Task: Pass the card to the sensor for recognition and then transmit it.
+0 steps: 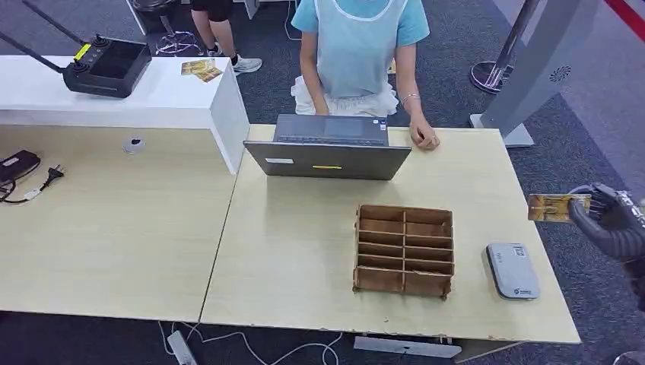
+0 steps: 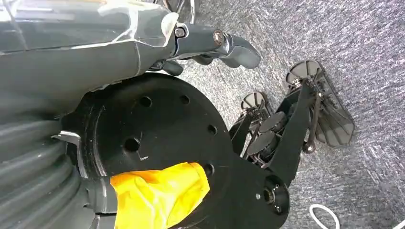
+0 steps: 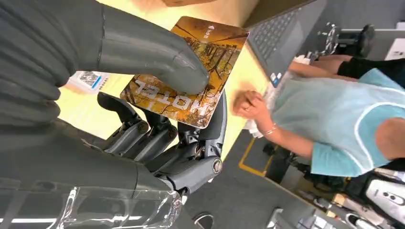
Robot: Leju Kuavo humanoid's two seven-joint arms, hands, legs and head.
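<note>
1. Card (image 1: 558,207): orange-brown, printed "HOTEL"; held off the right edge of the desk (image 1: 304,258), beyond and to the right of the sensor.
2. Right hand (image 1: 608,220): thumb pressed on the card's face, dark fingers (image 3: 143,138) beneath it, pinching it.
3. Sensor (image 1: 513,270): flat grey reader lying on the desk, just right of the wooden divider box (image 1: 404,249).
4. Laptop (image 1: 328,147): open, behind the box; a person (image 1: 357,53) sits at it, one hand resting on the desk.
5. Left hand (image 2: 215,45): hangs over grey carpet, thumb extended; its fingers are open.
</note>
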